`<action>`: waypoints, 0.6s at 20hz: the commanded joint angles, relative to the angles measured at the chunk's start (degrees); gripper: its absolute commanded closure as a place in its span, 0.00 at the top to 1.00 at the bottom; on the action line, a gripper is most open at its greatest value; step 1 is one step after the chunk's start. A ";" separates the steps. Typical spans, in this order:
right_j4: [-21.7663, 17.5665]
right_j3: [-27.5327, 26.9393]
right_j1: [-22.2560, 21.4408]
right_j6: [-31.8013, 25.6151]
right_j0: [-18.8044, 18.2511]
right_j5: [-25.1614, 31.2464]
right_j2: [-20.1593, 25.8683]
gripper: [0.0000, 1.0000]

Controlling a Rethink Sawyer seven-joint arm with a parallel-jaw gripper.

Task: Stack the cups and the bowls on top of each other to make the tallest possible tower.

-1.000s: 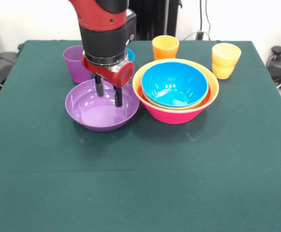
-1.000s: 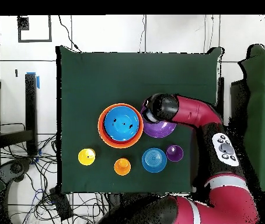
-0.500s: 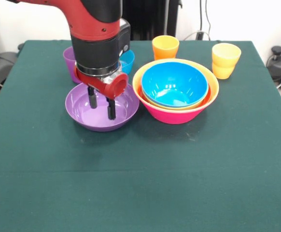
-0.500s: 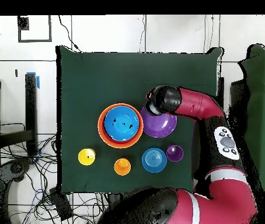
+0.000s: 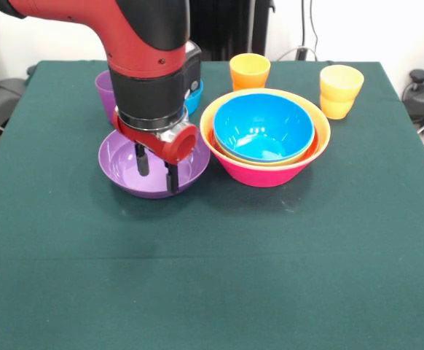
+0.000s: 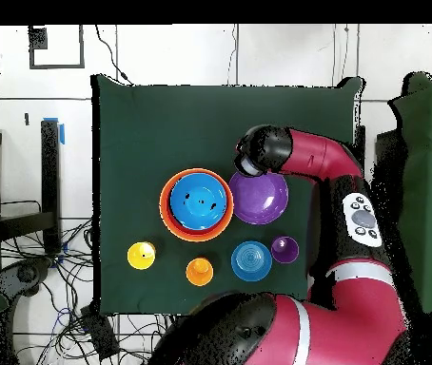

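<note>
1. Hand (image 5: 157, 169): released, the two dark fingers (image 5: 142, 160) stand apart. It is above the purple bowl's near edge. Cannot tell how high the fingers are relative to the bowl's rim, or whether either touches.
2. Purple bowl: upright on the green surface (image 5: 212, 277), right under the hand and just beside the tower.
3. Tower (image 5: 264, 173): in the front view it is just picture-right of the hand. A pink bowl is outermost, an orange bowl (image 5: 322, 135) nests inside it, and a blue bowl (image 5: 263, 125) sits on top. It stands apart from the hand.
4. Behind the hand, the purple cup (image 5: 103, 90) and the small blue bowl (image 5: 195, 92) are both partly hidden by the arm. The orange cup (image 5: 249, 71) is farther back beyond the tower. The yellow cup (image 5: 341, 90) is well apart from the hand, past the tower.
5. Writing: a pale panel (image 6: 358, 215) on the arm has dark marks that are too small to read.
6. The overhead view shows the small blue bowl (image 6: 251, 260) and the purple cup (image 6: 284, 249) in full. It also shows the purple bowl's (image 6: 265, 200) open inside and the tower (image 6: 196, 204) as rings. The wrist covers the fingers there.
7. Only the front view shows the fingers and the tower's nested walls.
</note>
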 commanded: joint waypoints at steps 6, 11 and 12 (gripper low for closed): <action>-1.84 -2.38 4.55 -2.80 2.61 0.93 2.95 1.00; -2.42 -0.20 6.66 -1.49 2.57 -3.86 2.75 1.00; -2.53 -0.09 6.96 -1.36 2.52 -4.52 2.71 1.00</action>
